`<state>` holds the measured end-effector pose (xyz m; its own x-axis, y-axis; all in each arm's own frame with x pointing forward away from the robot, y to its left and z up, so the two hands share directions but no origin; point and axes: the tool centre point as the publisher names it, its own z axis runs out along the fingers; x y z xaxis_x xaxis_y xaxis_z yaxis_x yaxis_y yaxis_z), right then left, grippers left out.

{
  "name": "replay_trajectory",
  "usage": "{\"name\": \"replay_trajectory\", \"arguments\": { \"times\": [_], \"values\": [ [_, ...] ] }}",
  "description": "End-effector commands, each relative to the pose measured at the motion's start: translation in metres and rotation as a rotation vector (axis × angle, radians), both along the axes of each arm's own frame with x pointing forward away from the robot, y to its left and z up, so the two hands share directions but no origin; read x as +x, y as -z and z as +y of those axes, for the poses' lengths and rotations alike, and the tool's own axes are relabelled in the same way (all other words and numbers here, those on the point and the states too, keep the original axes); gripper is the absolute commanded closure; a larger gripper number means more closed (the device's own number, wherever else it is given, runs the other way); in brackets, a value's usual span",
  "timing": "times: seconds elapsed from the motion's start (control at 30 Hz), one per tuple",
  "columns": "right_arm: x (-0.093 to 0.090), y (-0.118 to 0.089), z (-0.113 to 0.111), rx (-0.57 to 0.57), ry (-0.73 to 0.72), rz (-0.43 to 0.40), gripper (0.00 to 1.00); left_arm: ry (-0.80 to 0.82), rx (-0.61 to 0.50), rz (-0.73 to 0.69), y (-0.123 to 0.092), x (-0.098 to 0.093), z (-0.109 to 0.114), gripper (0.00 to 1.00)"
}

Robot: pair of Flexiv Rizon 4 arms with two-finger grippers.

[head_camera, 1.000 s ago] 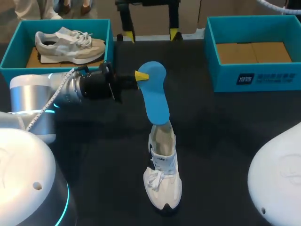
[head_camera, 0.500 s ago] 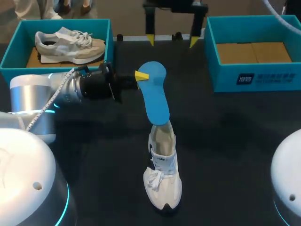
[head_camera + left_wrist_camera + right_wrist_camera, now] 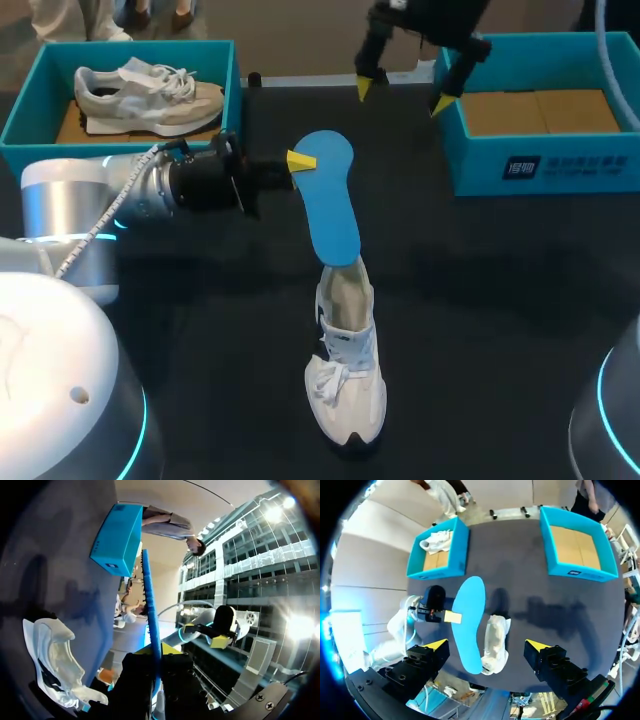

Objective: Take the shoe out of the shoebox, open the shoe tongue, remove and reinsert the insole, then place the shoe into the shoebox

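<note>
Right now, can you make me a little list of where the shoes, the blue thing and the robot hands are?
Blue insole: out of the shoe, pinched by the left gripper.
White shoe: on the table, by the insole's free end.
Right gripper: open, empty, near the right shoebox.
Right shoebox: no shoe inside.
Left shoebox: holds another shoe.

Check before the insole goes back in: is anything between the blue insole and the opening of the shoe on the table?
Nothing visible does. The left gripper holds the insole up, its lower end right by the opening of the shoe. The right gripper is open, off by the empty box.
</note>
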<state>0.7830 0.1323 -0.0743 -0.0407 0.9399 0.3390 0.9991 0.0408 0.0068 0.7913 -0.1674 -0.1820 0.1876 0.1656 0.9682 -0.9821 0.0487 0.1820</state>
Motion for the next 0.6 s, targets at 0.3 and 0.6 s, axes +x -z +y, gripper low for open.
{"name": "replay_trajectory", "arguments": {
  "times": [0.3,0.6],
  "values": [
    [-0.007,0.037,-0.011,0.956,-0.024,0.008,0.0,-0.002,0.001,0.0,0.0,-0.001,0.0,1.0],
    [-0.006,0.043,-0.009,1.035,-0.009,-0.018,0.0,-0.002,0.001,0.0,0.0,-0.001,0.0,1.0]
  ]
}}
